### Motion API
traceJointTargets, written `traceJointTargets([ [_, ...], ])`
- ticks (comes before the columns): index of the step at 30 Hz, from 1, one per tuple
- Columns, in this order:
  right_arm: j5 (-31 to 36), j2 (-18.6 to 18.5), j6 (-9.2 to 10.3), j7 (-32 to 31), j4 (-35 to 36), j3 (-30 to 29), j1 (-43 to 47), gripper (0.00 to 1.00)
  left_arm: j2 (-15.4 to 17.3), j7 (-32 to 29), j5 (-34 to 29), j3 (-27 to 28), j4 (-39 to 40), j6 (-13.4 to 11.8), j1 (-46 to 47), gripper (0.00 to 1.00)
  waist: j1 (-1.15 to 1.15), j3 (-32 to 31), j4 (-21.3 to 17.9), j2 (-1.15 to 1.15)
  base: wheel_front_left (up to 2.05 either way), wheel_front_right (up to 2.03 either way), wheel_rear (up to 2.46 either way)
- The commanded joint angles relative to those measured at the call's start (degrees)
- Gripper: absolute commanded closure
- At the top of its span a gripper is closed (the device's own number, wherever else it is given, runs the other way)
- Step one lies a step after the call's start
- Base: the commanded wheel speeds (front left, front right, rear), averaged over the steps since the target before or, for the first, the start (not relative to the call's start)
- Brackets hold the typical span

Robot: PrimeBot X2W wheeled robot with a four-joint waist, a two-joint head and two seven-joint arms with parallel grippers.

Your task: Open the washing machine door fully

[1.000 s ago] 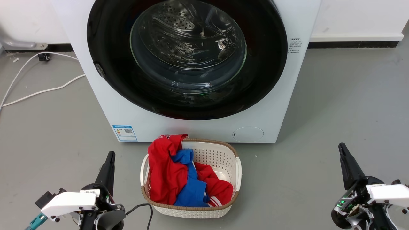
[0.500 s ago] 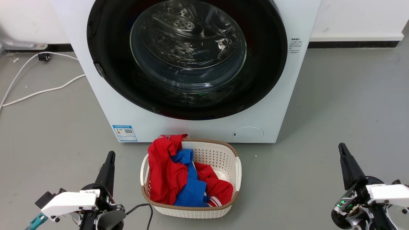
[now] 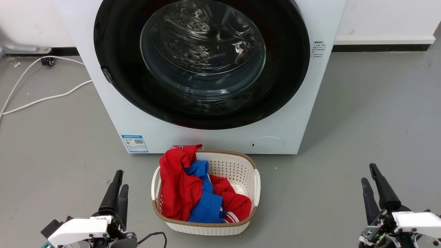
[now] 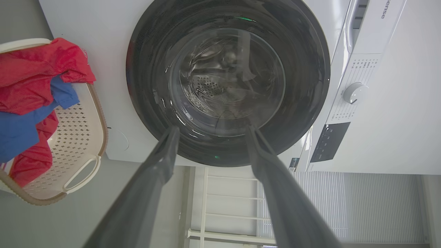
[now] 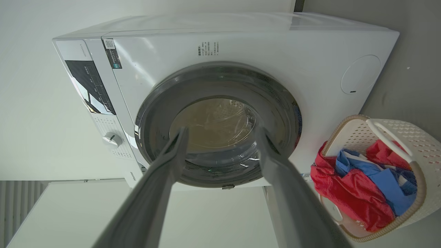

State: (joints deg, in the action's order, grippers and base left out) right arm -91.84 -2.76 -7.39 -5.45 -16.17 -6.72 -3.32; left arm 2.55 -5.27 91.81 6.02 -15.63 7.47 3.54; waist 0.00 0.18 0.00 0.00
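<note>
Glossy black-rimmed round washing machine door with bulging glass bowl fills the upper centre, shut. Left gripper at lower left and right gripper at lower right sit well apart from it, fingers spread (nothing held). Approach stage, seemingly; next, one gripper likely must reach the rim's edge.

**Laundry room, seen from the robot's cameras:** The letters "sense", the visible end of a brand name, run in dark type across the white upper panel of the washing machine, seen from the left wrist. A blue-and-white label carrying a QR code sits at the lower left corner of the machine's front; its print is too small to read. Several lines of small grey print stand just beside the washing machine door, also illegible. From the right wrist, a dark sticker with a QR code shows on the white front, and its text cannot be made out.
</note>
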Motion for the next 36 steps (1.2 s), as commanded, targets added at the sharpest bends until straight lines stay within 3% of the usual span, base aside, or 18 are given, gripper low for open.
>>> traceJointTargets([
  [1,1.2,-0.2,-0.09,0.7,1.3,-0.4,-0.6,0.00,0.2,0.6,-0.9,0.0,1.6,0.0,0.8,0.00,0.00,0.0,0.0,0.00,0.00,0.00,0.00],
  [5,5.2,-0.2,-0.09,1.8,2.5,-1.4,-0.2,0.00,0.2,1.7,-4.5,0.5,2.8,-0.2,0.7,0.00,0.00,0.0,0.0,0.00,0.00,0.00,0.00],
  [6,9.2,-0.2,-0.10,2.6,4.0,-2.0,0.1,0.00,0.2,2.5,-7.4,0.9,3.9,-1.3,0.7,0.00,0.00,0.1,0.0,0.00,0.00,0.00,0.00],
  [24,37.0,-0.2,-0.11,7.0,12.5,-0.4,3.0,0.00,0.3,6.9,-33.3,-2.8,10.0,-8.0,-0.9,0.00,0.00,0.2,0.0,0.00,0.00,0.00,0.00],
  [36,51.6,-0.2,-0.12,9.5,13.8,0.7,5.0,0.00,1.3,9.3,-45.3,-5.6,11.4,-10.8,-1.9,0.00,0.00,0.1,0.0,0.00,0.00,0.00,0.00],
])
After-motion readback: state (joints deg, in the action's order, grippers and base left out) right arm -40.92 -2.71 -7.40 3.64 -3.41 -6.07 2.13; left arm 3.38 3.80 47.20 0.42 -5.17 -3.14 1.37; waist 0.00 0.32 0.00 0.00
